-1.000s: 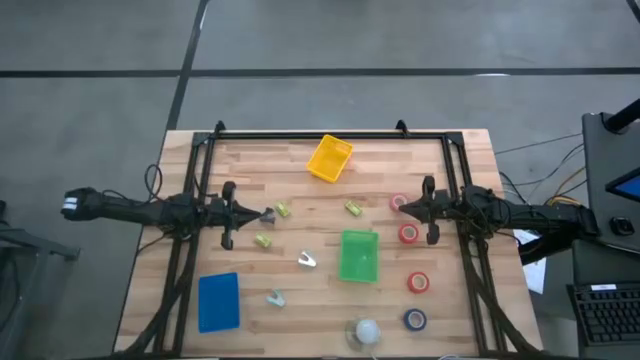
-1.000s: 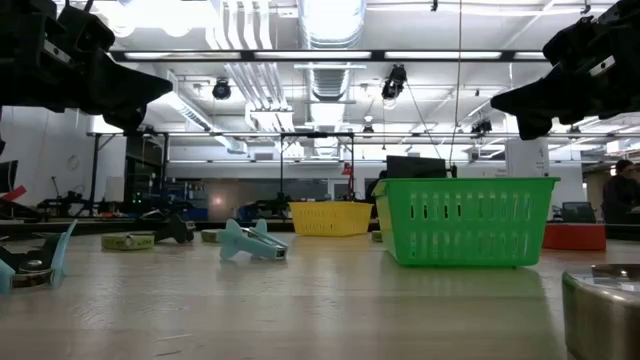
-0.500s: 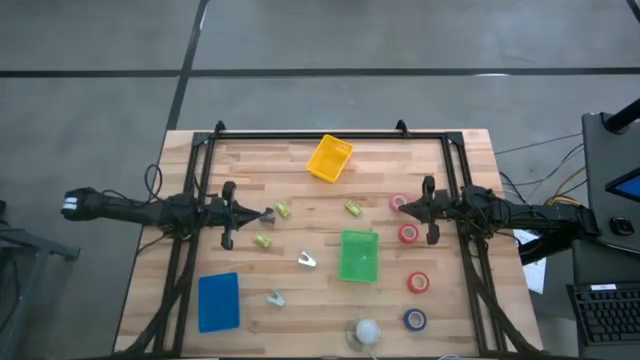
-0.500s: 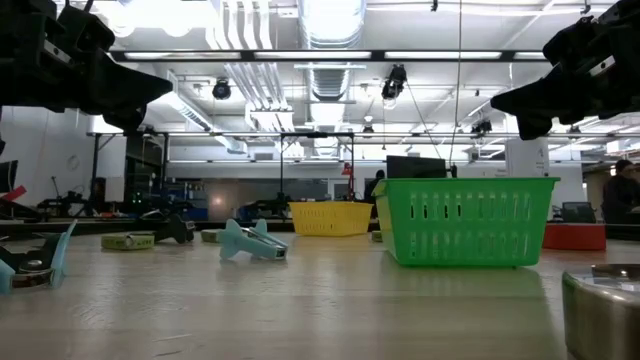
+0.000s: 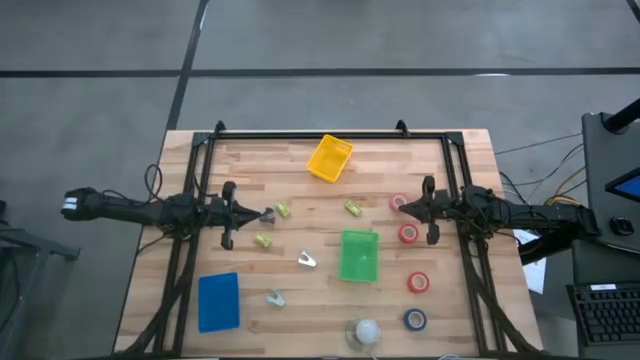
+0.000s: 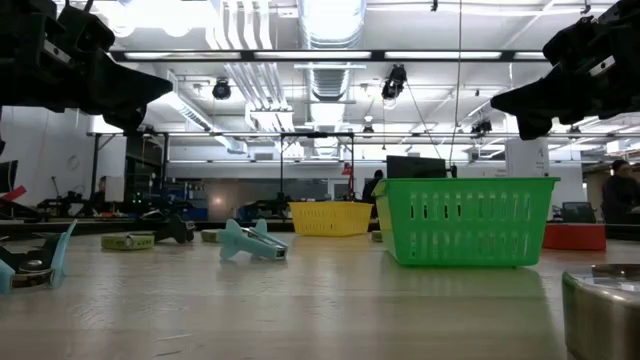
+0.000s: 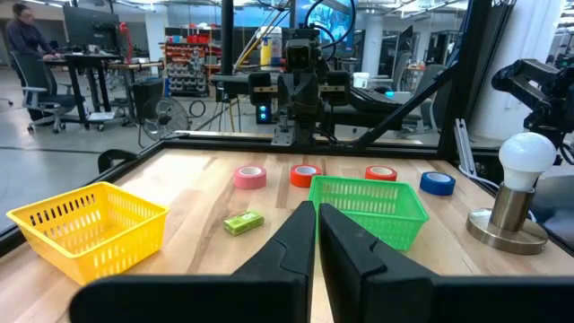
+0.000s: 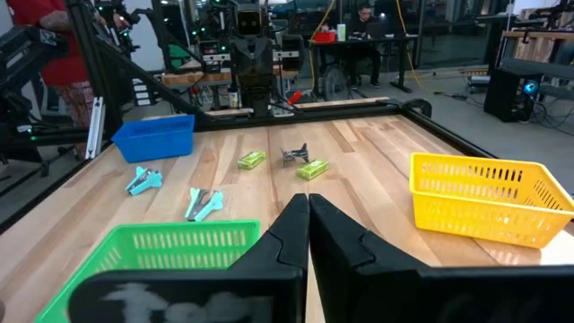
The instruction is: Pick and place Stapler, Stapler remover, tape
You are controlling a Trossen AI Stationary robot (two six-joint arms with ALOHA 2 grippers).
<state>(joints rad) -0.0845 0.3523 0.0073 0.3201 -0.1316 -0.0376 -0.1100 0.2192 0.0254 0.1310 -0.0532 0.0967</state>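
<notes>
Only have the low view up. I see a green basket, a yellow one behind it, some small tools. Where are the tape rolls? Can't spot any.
Observer: Four rolls lie right of the green basket, under the right arm: three red, one blue roll nearest the front edge.
Operator: Is either arm holding anything?
Observer: No. The left gripper and right gripper are both shut on nothing, above the table.
Operator: Is there a third bin?
Observer: Yes, a blue bin at the front left corner.
</notes>
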